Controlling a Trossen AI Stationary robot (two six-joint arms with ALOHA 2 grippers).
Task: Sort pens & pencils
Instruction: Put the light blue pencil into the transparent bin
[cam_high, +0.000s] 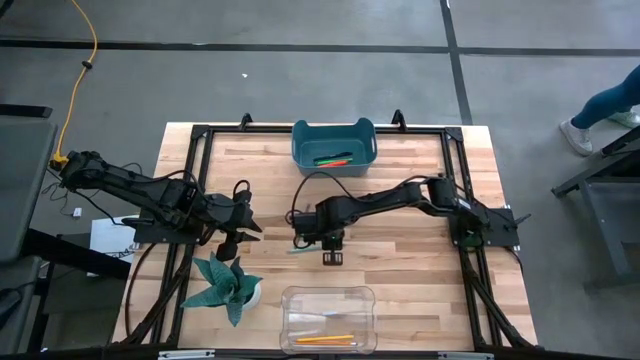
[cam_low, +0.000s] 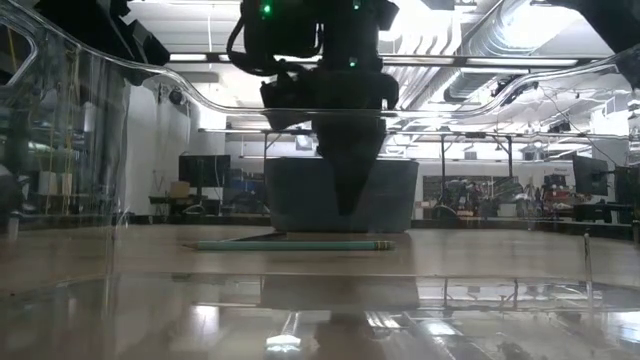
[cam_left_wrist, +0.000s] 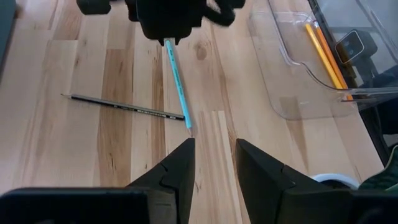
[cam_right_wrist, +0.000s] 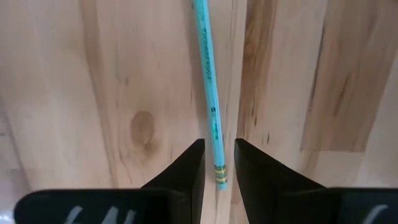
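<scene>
I have the right gripper (cam_right_wrist: 216, 163) pointing straight down at mid-table, its fingers a narrow gap apart astride the ferrule end of the thin light-teal pencil (cam_right_wrist: 207, 87), which lies flat on the pale wooden tabletop (cam_high: 420, 260). My left gripper (cam_left_wrist: 214, 167) hangs well above the table, left of centre, slightly parted, aimed towards a dark pencil (cam_left_wrist: 124, 107) crossing the teal one's tip.

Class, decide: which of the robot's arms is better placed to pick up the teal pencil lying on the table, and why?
The right. The right gripper is open astride the teal pencil near its eraser end. The left gripper, also open, hangs farther back, short of the pencil's tip.
</scene>
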